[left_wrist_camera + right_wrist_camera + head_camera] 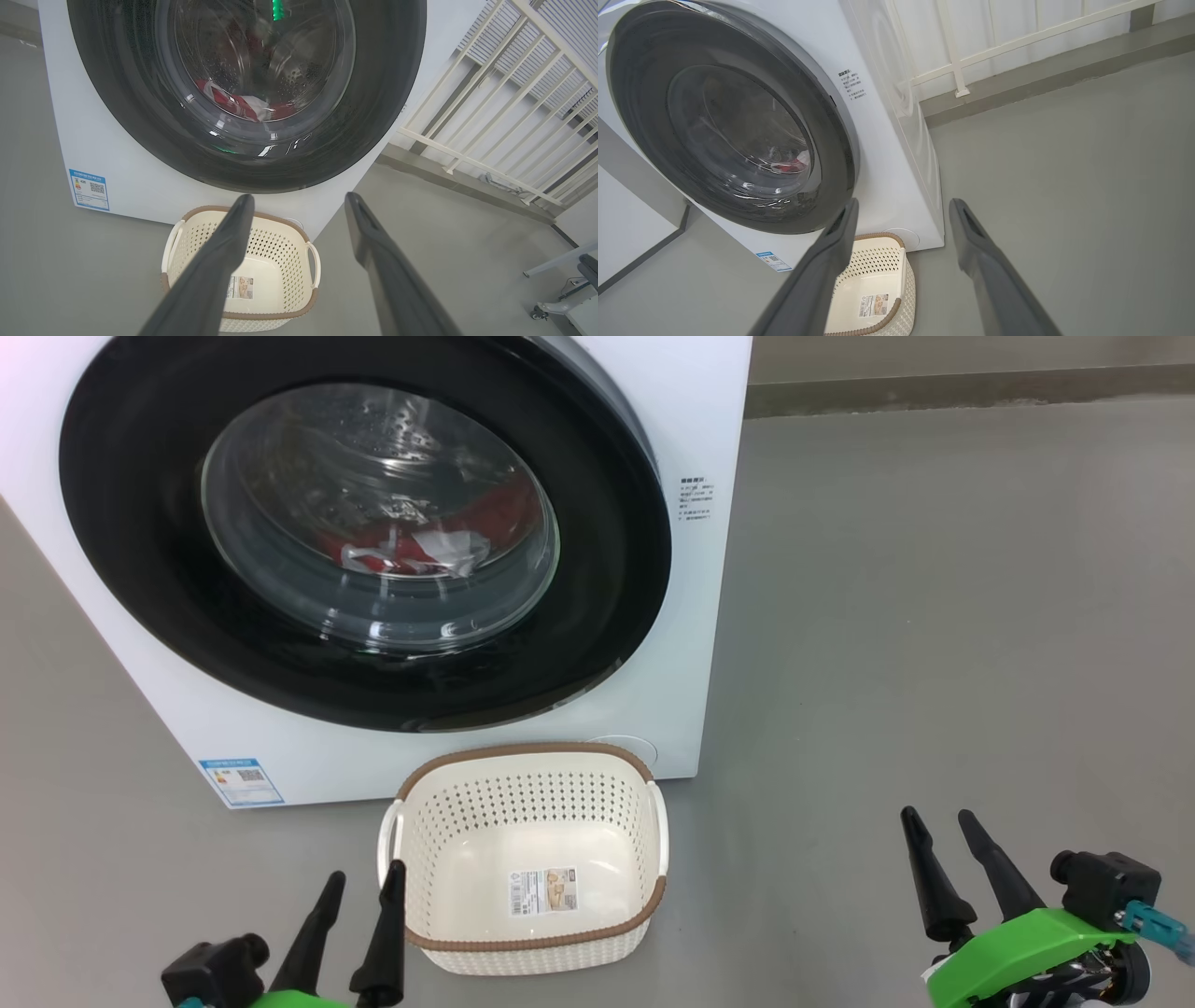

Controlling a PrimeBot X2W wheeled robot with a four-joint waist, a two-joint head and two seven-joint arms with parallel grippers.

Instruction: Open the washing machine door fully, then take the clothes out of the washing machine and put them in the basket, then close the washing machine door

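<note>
The white washing machine (691, 644) stands ahead with its black-rimmed door (140, 569) against its front; a thin gap shows at the door's upper right edge. Red and white clothes (411, 546) lie in the drum behind the glass. They show too in the left wrist view as clothes (238, 105). The cream basket (527, 784) sits empty on the floor just before the machine. My left gripper (362, 877) is open beside the basket's left handle. My right gripper (938, 814) is open over bare floor at the right. Both hold nothing.
Grey floor (934, 616) spreads to the right of the machine. A white railing (490, 116) and a low kerb run behind it. A wheeled stand base (560, 298) sits at the far right in the left wrist view.
</note>
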